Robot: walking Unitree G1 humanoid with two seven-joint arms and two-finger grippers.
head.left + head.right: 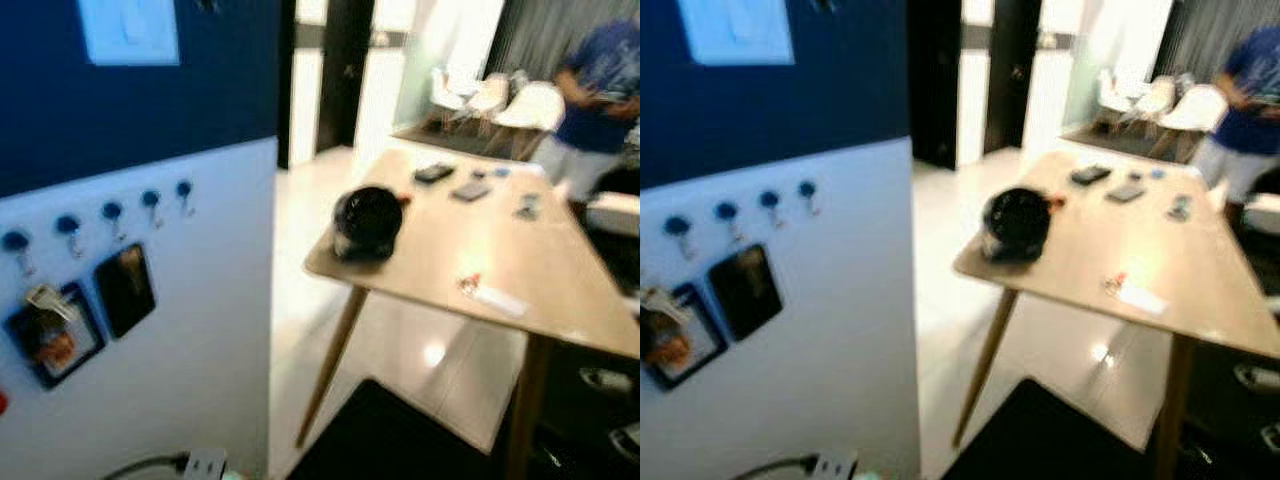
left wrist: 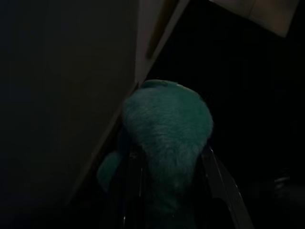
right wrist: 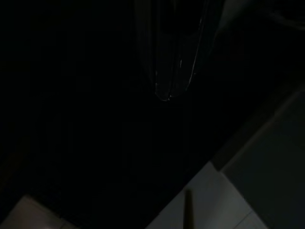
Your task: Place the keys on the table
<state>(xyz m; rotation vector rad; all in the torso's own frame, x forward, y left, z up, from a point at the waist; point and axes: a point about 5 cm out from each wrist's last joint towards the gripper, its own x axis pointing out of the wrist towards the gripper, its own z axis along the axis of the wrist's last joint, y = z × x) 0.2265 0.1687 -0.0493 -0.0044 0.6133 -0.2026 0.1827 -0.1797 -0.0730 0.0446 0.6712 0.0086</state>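
The left gripper (image 2: 169, 191) is showing in its wrist view with its two black fingers (image 2: 219, 186) pressing on either side of a fuzzy teal plush object (image 2: 167, 129) — it is clenching that soft thing, in deep shade beside a pale wall edge. The right gripper (image 3: 174, 90) is hanging in near darkness; only a faint glint of one finger is coming through, and whether it is released or clenched cannot be told.

Farther out, in the head views, a charm is hanging on the wall (image 1: 200, 330) at the robot's left, under a row of blue hooks (image 1: 112, 212) and in front of a dark framed card (image 1: 55, 340); a second dark card (image 1: 124, 288) is hanging just beside it. The charm is sitting well apart from the wooden table (image 1: 540, 270), which is standing to the right on slanted legs. A black round object (image 1: 367, 222) is resting at the table's near corner, and small dark flat items (image 1: 434, 173) are lying toward its far end — too blurred to name. A person in a blue top (image 1: 600, 80) is standing beyond the table's far right side.
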